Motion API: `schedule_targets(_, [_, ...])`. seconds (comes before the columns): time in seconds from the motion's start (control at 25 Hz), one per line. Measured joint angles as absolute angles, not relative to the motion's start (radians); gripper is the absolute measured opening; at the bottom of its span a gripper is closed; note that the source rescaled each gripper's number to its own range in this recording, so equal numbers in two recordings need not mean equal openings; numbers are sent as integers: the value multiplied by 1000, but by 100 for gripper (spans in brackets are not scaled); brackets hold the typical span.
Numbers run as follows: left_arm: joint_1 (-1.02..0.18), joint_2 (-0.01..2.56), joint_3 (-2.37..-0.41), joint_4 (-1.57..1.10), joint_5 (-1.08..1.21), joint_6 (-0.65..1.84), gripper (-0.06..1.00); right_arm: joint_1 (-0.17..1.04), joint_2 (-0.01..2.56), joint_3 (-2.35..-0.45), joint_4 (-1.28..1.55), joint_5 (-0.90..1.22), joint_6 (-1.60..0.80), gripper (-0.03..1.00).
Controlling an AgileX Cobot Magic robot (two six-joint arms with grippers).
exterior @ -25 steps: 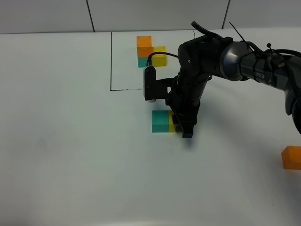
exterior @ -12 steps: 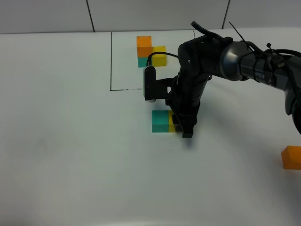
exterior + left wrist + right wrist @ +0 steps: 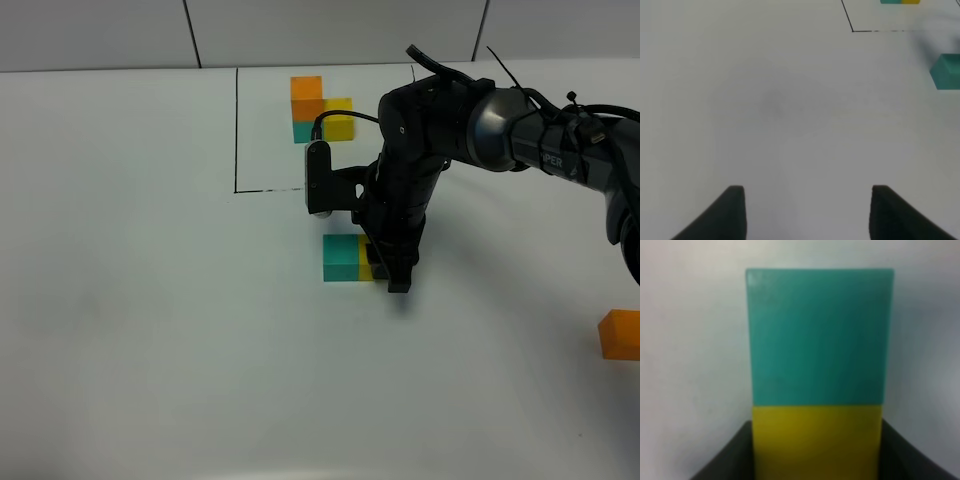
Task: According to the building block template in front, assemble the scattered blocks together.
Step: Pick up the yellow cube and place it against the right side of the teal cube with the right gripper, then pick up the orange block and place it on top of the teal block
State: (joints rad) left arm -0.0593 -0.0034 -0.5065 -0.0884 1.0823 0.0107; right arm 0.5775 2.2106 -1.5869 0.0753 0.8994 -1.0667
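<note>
The template [image 3: 320, 110] is a joined trio at the table's far side: orange on teal, yellow at its right. The loose teal cube [image 3: 341, 258] sits mid-table with the loose yellow cube [image 3: 365, 264] flush against its right side. My right gripper [image 3: 388, 272] points down over the yellow cube. In the right wrist view its fingers [image 3: 730, 455] press both sides of the yellow cube [image 3: 817, 440], which touches the teal cube [image 3: 819, 335]. The loose orange cube [image 3: 620, 334] lies alone at the far right edge. My left gripper [image 3: 807, 200] is open and empty above bare table.
A thin black outline [image 3: 236, 130] marks a rectangle around the template on the white table [image 3: 150, 330]. The left wrist view shows the teal cube [image 3: 946, 72] off to one side. A tiled wall rises behind the table.
</note>
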Motion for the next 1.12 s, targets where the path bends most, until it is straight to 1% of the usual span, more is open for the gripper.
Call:
schedule_targets(0.04, [-59,-3,-506,-88,1082,11,21,578,2211,-1587,75,899,-1067,4])
schedule_targets(0.08, [-59,-3,-506,-88,1082,11,21,578,2214,-1587,77,893,-1067,8])
schedule_targets(0.12, [-59,-3,-506,-88,1082,12,21,580,2222,-1587,80,884,-1068,16])
schedule_targets(0.2, [-59,-3,-506,-88,1082,12,21,581,2232,-1584,81,886,-1068,34])
schedule_targets(0.28, [-59,-3,-506,-88,1082,12,21,581,2224,-1584,75,903,-1055,61])
schedule_targets(0.36, [-59,-3,-506,-88,1082,12,21,581,2206,-1584,57,928,-1021,79])
schedule_targets(0.4, [-59,-3,-506,-88,1082,12,21,580,2192,-1584,44,944,-992,85])
schedule_targets(0.52, [-59,-3,-506,-88,1082,12,21,564,2139,-1569,21,973,-891,91])
schedule_targets(0.64, [-59,-3,-506,-88,1082,12,21,528,2065,-1480,10,953,-788,93])
schedule_targets(0.76, [-59,-3,-506,-88,1082,12,21,487,1970,-1321,0,870,-666,93])
schedule_targets(0.92, [-59,-3,-506,-88,1082,12,21,428,1806,-1100,-52,722,-445,93])
schedule_targets(1.0, [-59,-3,-506,-88,1082,12,21,391,1723,-1031,-93,699,-319,92])
schedule_targets(1.12, [-59,-3,-506,-88,1082,12,21,339,1634,-974,-166,729,-134,91])
